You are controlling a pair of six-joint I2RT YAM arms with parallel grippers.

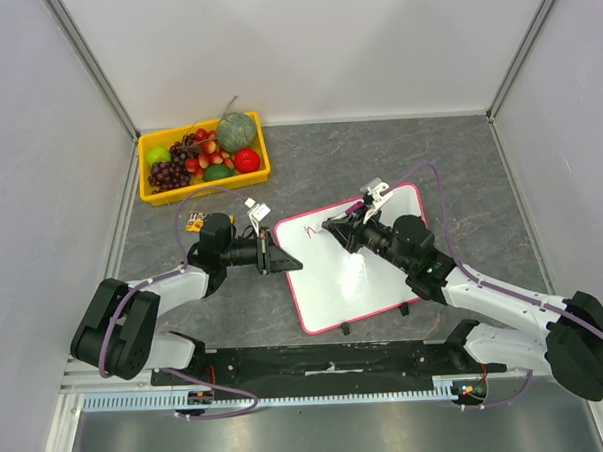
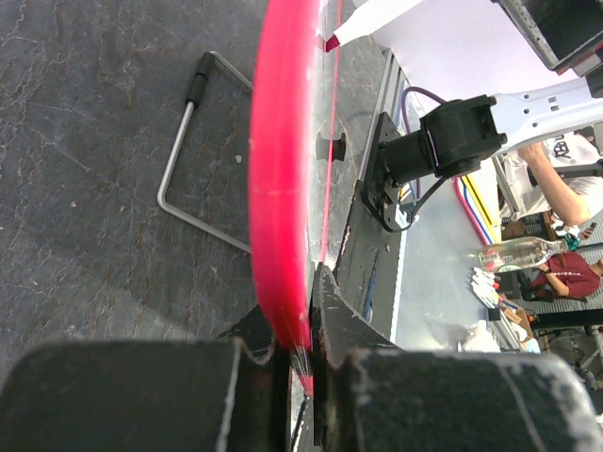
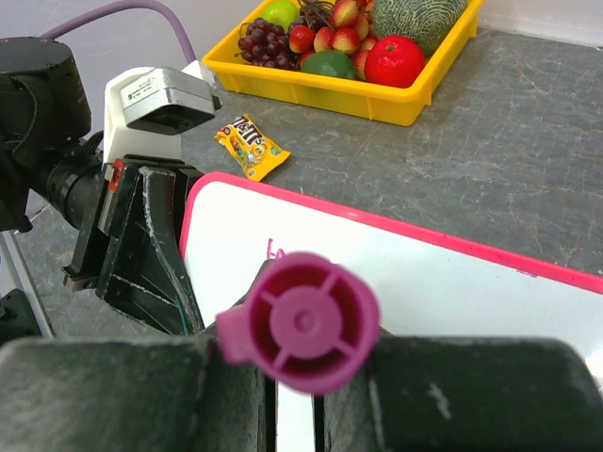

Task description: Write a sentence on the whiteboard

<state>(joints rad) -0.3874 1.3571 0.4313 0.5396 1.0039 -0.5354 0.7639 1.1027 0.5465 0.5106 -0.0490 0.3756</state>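
Observation:
The whiteboard (image 1: 359, 274), white with a pink-red rim, lies tilted in the middle of the table. My left gripper (image 1: 274, 256) is shut on its left edge; in the left wrist view (image 2: 306, 350) the pink rim (image 2: 278, 179) runs between the jaws. My right gripper (image 1: 336, 227) is shut on a magenta marker (image 3: 301, 320), whose tip points down at the board's upper left part. Of the sentence, only a short magenta mark (image 1: 308, 227) shows there, also in the right wrist view (image 3: 276, 252), too short to read.
A yellow tray (image 1: 148, 196) of fruit stands at the back left, also in the right wrist view (image 3: 415, 104). A small yellow candy packet (image 1: 194, 224) lies between the tray and the left arm. A bent wire stand leg (image 2: 185, 132) lies under the board.

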